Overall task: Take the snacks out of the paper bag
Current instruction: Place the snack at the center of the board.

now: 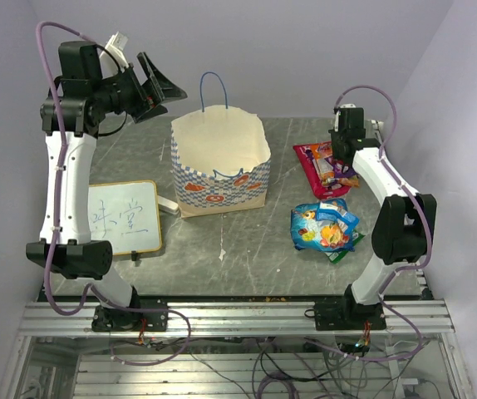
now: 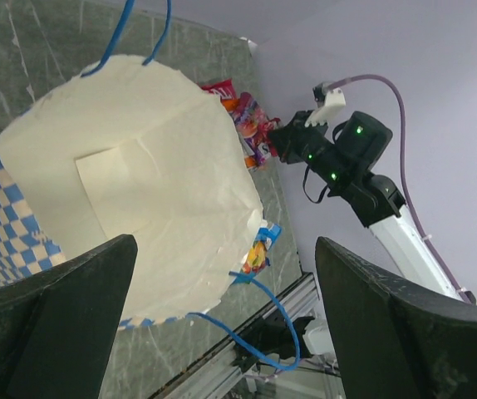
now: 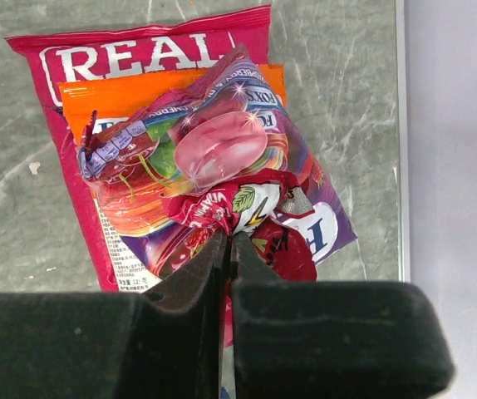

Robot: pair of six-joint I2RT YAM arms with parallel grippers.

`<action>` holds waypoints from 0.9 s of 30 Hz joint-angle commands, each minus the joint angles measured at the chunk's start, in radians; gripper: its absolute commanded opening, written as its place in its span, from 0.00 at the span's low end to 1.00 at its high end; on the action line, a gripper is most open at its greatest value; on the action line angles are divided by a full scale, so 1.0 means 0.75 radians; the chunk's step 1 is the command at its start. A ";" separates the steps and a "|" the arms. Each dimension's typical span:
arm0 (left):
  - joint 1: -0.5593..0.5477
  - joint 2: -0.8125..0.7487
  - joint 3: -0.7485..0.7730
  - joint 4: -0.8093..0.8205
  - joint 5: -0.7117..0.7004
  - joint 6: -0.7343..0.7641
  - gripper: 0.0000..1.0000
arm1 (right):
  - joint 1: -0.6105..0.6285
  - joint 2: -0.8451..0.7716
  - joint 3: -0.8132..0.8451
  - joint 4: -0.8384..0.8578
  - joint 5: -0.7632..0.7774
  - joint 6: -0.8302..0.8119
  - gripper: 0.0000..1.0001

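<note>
The paper bag [image 1: 220, 166] stands upright and open mid-table; its inside looks empty in the left wrist view [image 2: 139, 191]. My left gripper [image 1: 159, 87] is open and empty, raised above and left of the bag [image 2: 226, 245]. My right gripper [image 1: 341, 160] is over a pile of snacks at the right: a magenta packet [image 3: 81, 58], an orange one [image 3: 122, 91] and a purple one [image 3: 326, 229]. Its jaws [image 3: 228, 237] are shut on a small crumpled red packet [image 3: 230, 204] on top of that pile. Blue packets [image 1: 323, 226] and a green one [image 1: 344, 249] lie nearer the front.
A white writing board [image 1: 122, 218] lies at the front left, beside the left arm. The table's right edge [image 3: 400, 166] meets the wall close to the snack pile. A metal rail [image 1: 238, 316] runs along the near edge.
</note>
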 commanded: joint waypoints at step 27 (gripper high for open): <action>0.011 -0.168 -0.143 -0.019 0.014 0.033 0.99 | 0.010 -0.166 0.118 -0.148 -0.197 0.031 0.79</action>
